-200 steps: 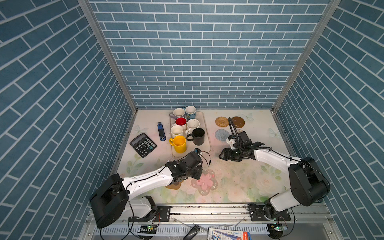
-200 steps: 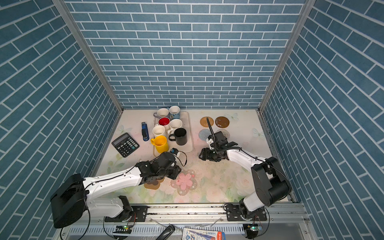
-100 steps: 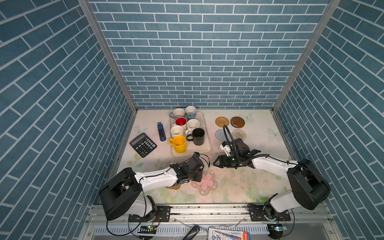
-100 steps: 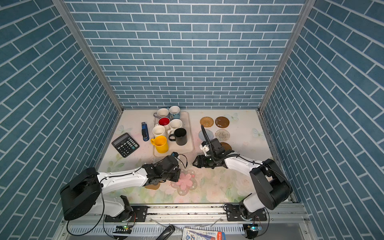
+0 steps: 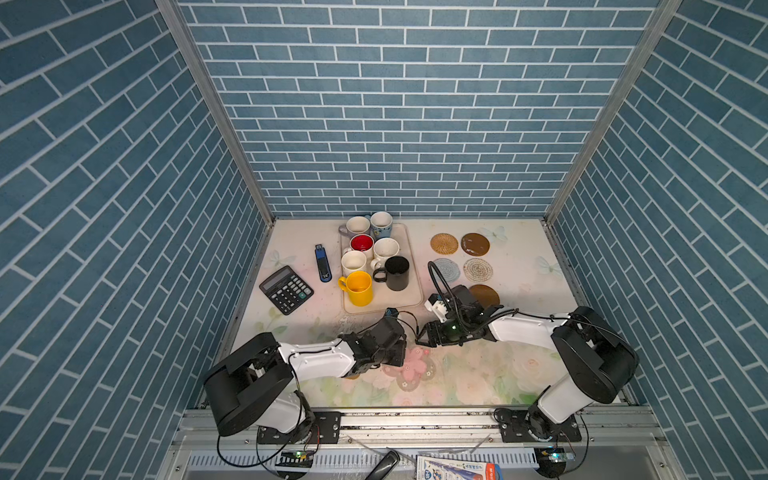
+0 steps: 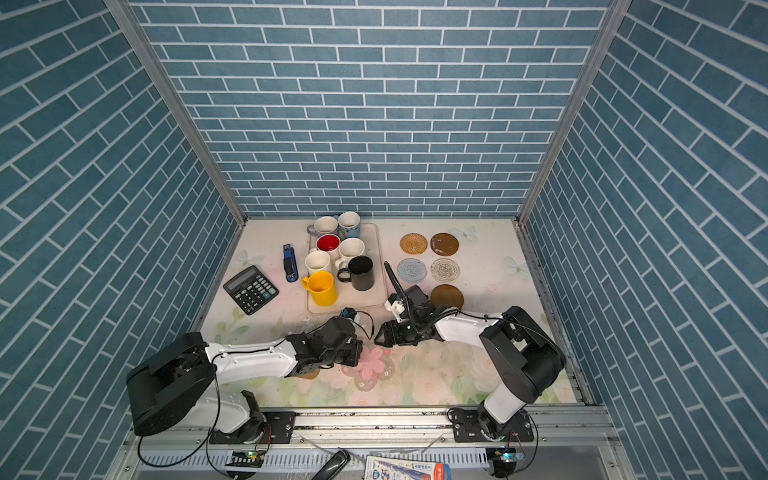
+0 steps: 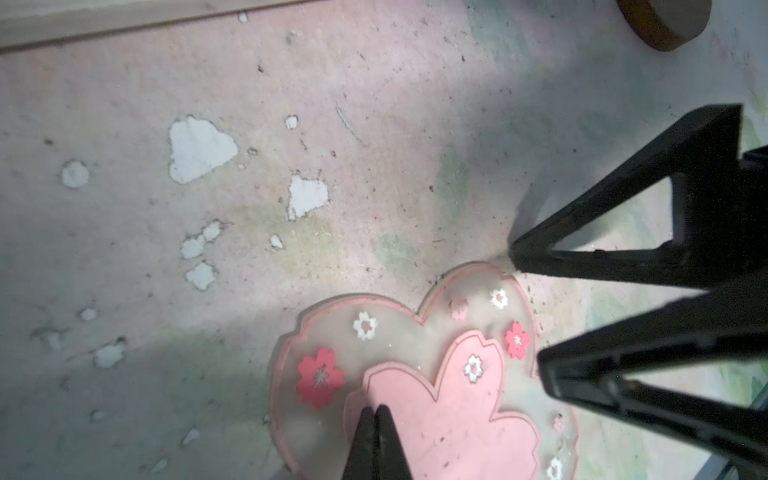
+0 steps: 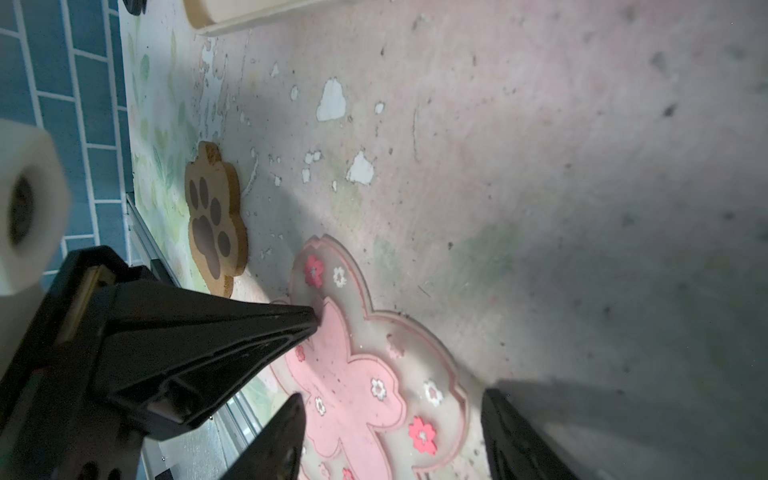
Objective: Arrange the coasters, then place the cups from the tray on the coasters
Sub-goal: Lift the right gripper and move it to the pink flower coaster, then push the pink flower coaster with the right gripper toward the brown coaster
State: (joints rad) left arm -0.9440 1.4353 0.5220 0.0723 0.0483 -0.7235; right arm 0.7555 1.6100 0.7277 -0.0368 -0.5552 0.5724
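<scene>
The step in hand is arranging the coasters. Five lie in paired rows toward the far right corner of the bench (image 5: 519, 365): the woven tan coaster (image 5: 444, 243), a brown disc (image 5: 475, 244), the pale blue knit coaster (image 5: 448, 269), the whitish woven coaster (image 5: 478, 270) and a second brown disc (image 5: 484, 295). The pink flower coaster (image 5: 415, 366) lies flat near the middle of the front edge, with the brown paw coaster (image 8: 216, 220) just beside it, toward the left.

The left gripper (image 7: 374, 411) has its jaws pressed together with nothing between them. Its tip rests on the flower coaster's pink centre, seemingly pinning it. The right gripper (image 8: 390, 397) is low, its jaws well apart, with part of the coaster's rim between them, gripping nothing.

The cups, among them the yellow cup (image 5: 359, 288) and the black cup (image 5: 397, 272), stand on the tray (image 5: 411, 293) at the far middle of the bench.

Next, I judge, the right jaws must catch the thin, soft edge and close on it, the left tip lifting off in time, so that the mat can join the others
</scene>
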